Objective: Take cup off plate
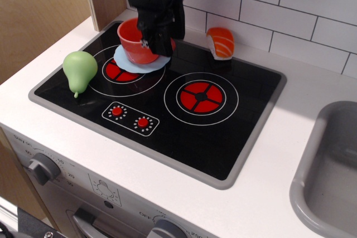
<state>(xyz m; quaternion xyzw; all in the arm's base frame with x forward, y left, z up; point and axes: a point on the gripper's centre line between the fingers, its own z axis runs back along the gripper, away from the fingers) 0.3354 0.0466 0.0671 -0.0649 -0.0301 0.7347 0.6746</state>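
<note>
The red-orange cup (131, 42) stands upright on the pale blue plate (124, 59), which lies on the back left burner of the toy stove. My black gripper (162, 40) has come down from above over the cup's right side and hides the handle and right rim. Its fingers look spread, both outside the cup, around its handle at the right. The cup rests on the plate and is not lifted.
A green pear (79, 71) lies at the stove's left edge. An orange-and-white sushi piece (221, 42) sits behind the stove near the tiled wall. The right burner (201, 96) and two red knobs (130, 117) are on the black top. A grey sink (329, 171) is at the right.
</note>
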